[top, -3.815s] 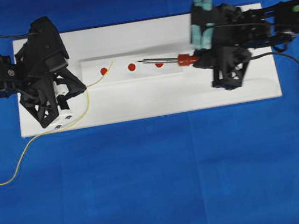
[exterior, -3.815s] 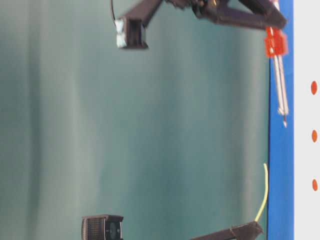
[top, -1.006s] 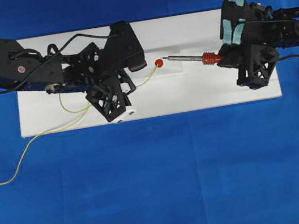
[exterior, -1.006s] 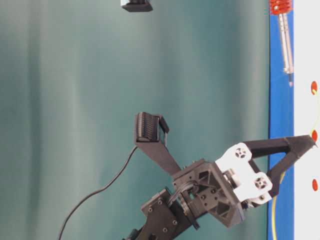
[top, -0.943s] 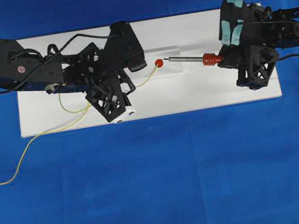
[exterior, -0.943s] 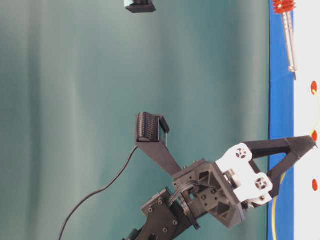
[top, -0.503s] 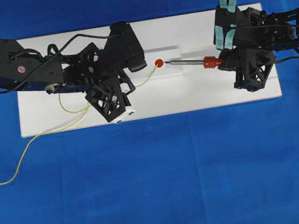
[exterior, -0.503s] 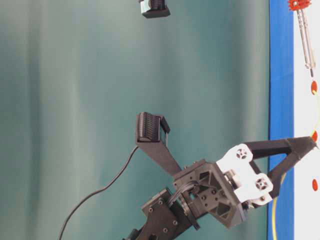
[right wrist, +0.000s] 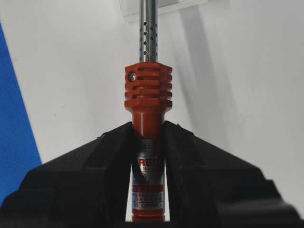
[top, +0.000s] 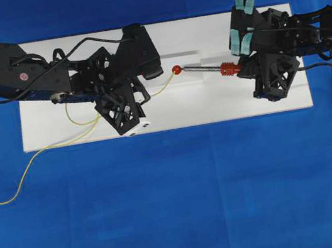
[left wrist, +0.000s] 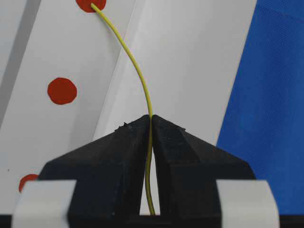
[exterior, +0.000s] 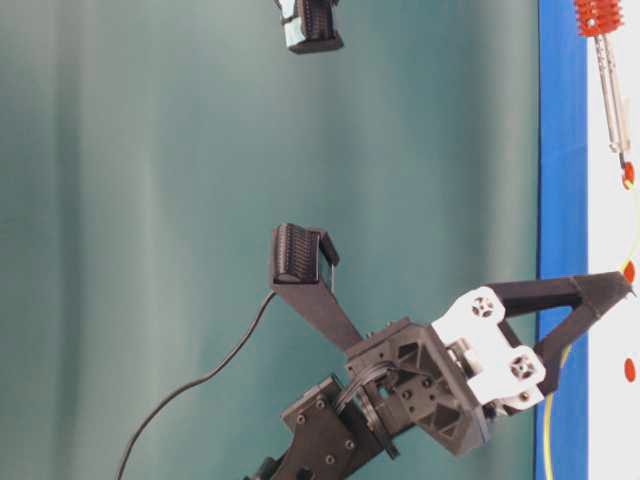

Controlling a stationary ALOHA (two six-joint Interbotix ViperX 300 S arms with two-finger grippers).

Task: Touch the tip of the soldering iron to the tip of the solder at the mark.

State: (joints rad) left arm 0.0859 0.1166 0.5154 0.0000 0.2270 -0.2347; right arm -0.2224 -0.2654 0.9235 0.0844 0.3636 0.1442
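You've got the left gripper (left wrist: 151, 124) pinching the solder (left wrist: 137, 71), jaws pressed tight on the thin yellow wire at the bottom centre of the left wrist view. Its bare end curves up and lands on the red mark (left wrist: 90, 4) at the top left of that frame. Count three red dots in that view: the one under the wire, one at mid left (left wrist: 61, 90), one half hidden at the lower left (left wrist: 27, 181).

Your right gripper (right wrist: 148, 137) is clamped on the soldering iron (right wrist: 148, 102) just below its red ribbed collar, silver shaft running up out of the frame.

From overhead, iron (top: 207, 68) and solder (top: 163, 87) meet at the mark (top: 177, 70), centre of the white board (top: 214, 106) on the blue table (top: 197, 195). The table-level view shows the tip (exterior: 624, 165) touching that dot. No containers here.
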